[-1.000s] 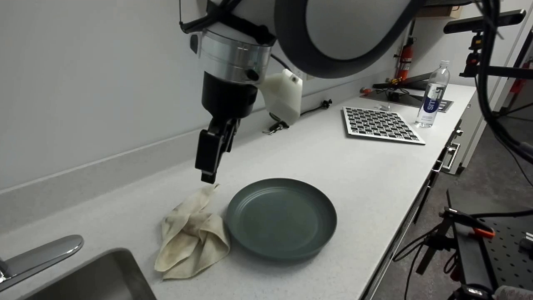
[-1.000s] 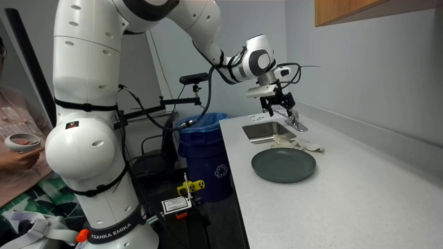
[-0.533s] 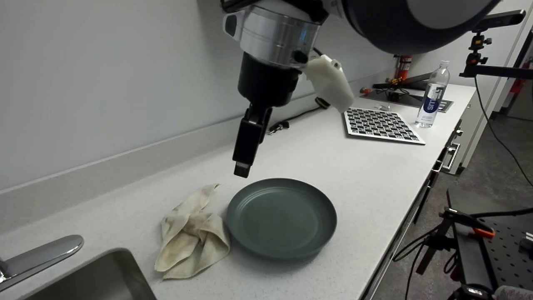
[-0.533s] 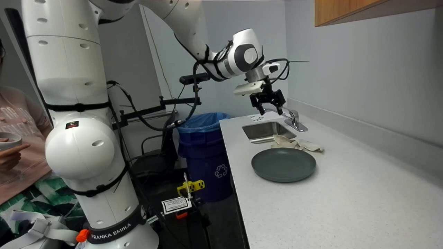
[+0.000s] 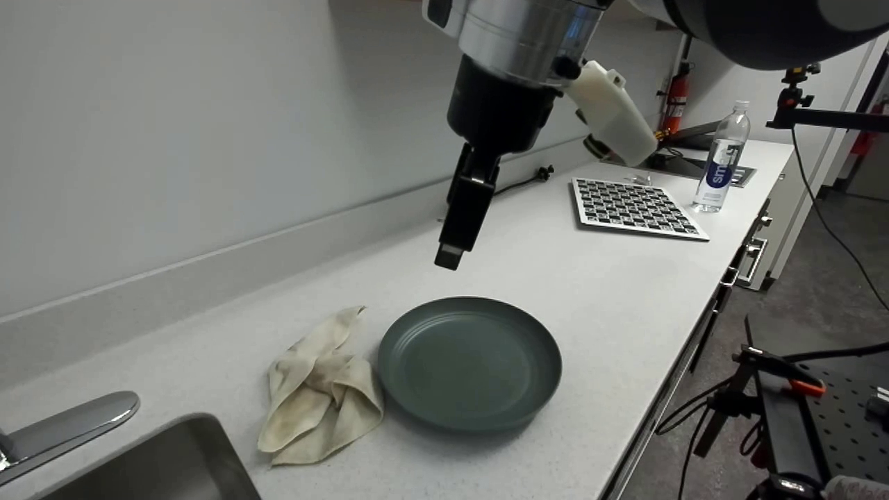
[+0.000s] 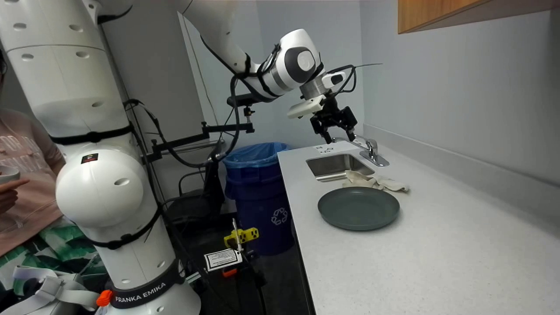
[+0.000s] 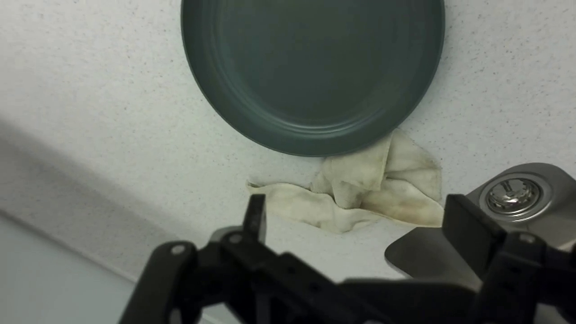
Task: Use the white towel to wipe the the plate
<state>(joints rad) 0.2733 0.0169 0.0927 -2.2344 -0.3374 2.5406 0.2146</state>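
Wrist view gives you the white towel point(image 7: 355, 191) rumpled just below the plate point(image 7: 315, 58), one folded edge touching the plate's rim; you can't tell whether a little of it is tucked beneath. Your gripper point(image 7: 357, 209) has its jaws well apart with nothing between them, and in both exterior views it hangs in the air, higher than the plate and touching neither thing. Picking up the cloth looks like the step to do first.

Expect the towel to be light and limp. It should crumple rather than push back, so a firm squeeze ought to do no harm, and matte cloth like this should not slip much. Where it lies flat on the counter point(image 5: 555, 278), though, you'd likely scrape past it. Aim for the bunched folds at its middle, a bit away from the plate's rim, and go low before you squeeze; that should leave loose cloth hanging to wipe with. Avoid the narrow tail lying apart from the plate: held there, the towel would probably dangle. Near the touching edge you may catch the rim. The plate looks stiff and smooth and could skate under hard rubbing, so press lightly.
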